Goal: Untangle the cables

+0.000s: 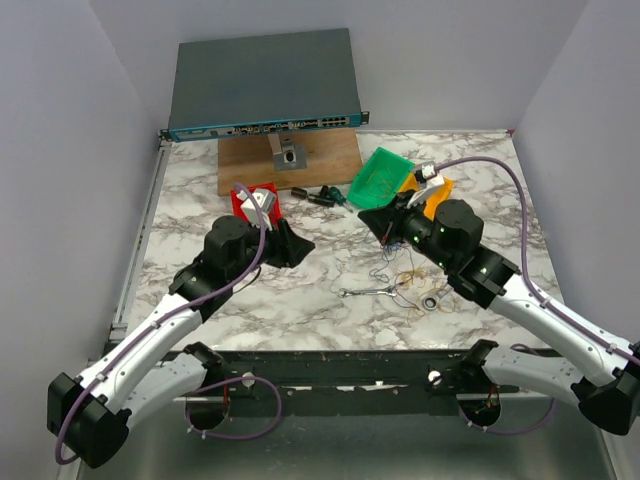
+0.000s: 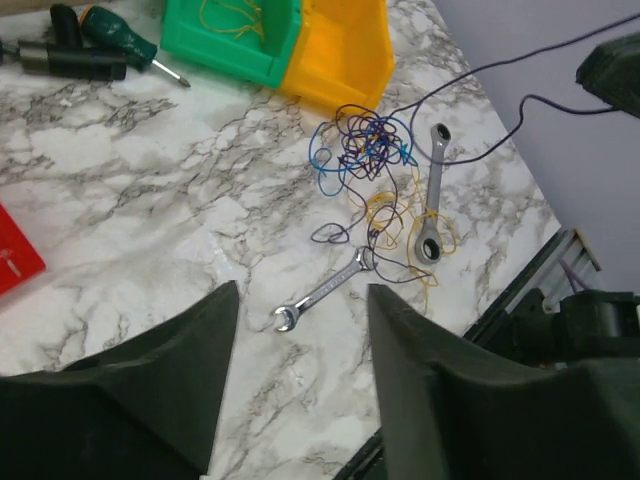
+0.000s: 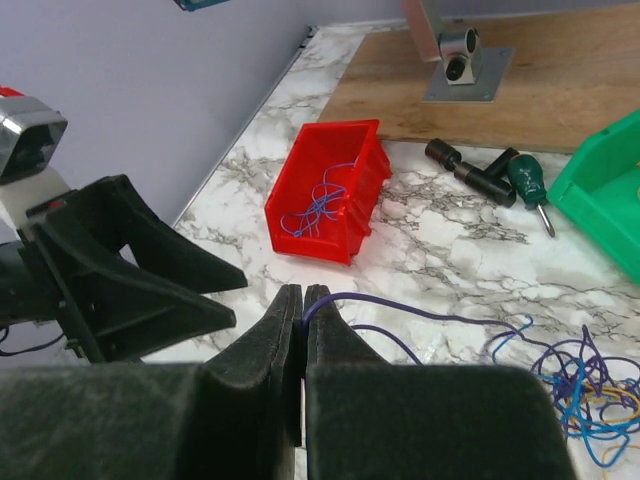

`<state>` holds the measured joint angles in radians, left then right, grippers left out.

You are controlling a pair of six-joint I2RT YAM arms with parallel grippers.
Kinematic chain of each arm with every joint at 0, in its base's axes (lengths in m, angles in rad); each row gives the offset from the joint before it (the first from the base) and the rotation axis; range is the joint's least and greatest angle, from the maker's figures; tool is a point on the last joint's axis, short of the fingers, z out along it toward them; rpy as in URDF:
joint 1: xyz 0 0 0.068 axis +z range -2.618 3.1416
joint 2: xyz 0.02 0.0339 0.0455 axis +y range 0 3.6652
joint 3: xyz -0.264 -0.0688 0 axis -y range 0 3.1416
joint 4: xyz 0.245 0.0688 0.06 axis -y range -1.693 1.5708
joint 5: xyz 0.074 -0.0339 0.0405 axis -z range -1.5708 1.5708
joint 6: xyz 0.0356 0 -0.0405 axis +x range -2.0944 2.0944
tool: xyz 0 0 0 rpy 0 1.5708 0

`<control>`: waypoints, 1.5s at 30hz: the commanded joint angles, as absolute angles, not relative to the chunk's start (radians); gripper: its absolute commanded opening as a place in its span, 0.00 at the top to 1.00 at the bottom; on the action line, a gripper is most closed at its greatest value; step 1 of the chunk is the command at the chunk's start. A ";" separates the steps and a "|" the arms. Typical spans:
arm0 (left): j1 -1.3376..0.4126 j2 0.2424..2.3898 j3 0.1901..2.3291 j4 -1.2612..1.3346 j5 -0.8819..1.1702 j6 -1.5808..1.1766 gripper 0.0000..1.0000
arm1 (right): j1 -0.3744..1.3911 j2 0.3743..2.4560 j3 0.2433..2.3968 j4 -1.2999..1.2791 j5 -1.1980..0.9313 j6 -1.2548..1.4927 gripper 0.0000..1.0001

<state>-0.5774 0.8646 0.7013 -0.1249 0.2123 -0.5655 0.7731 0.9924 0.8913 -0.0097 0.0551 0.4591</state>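
Marble-patterned tabletop (image 1: 180, 200) is stretching out ahead of both arms on my top feed. I am seeing the cables (image 2: 365, 150) lying on its right-hand part as a loose knot of blue, purple and yellow-orange strands, just in front of the yellow bin (image 2: 345, 55) and the green bin (image 2: 225, 40) beside it. A few yellow wires are sitting inside the green bin.

My right gripper (image 3: 302, 300) is clamping one thin purple strand of the cables. Its fingers are pressing together, and the wire is coming out between the tips and running back to the knot.

My left gripper (image 2: 302, 300) is hanging above the marble with its fingers spread wide and gripping nothing.

Below and between those fingers an open-ended wrench (image 2: 325, 290) is lying flat, with a dark strand crossing its ring end. A ratchet wrench (image 2: 432, 200) is lying just beside the knot, and yellow-orange loops are draping over its head.

On the right wrist feed a red bin (image 3: 325, 190) is sitting near the left gripper, holding a few blue wires. A green-handled screwdriver (image 3: 528, 185) is lying next to a black tool between the red bin and the green one.

Farther back, a wooden board (image 1: 290, 160) is resting on the marble, and a blue-grey network switch (image 1: 265, 85) is held up above it on a metal stand.
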 commanded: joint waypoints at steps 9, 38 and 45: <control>-0.681 0.997 0.631 0.268 0.245 -0.515 0.19 | 0.775 1.040 1.081 -0.169 -0.096 0.447 0.99; -0.758 1.506 0.628 0.527 0.178 -0.713 1.00 | 0.776 0.972 1.428 -0.285 -0.015 0.405 0.99; -0.696 1.410 0.495 0.420 0.090 -0.767 1.00 | 0.776 0.871 1.540 -0.390 0.328 0.293 0.99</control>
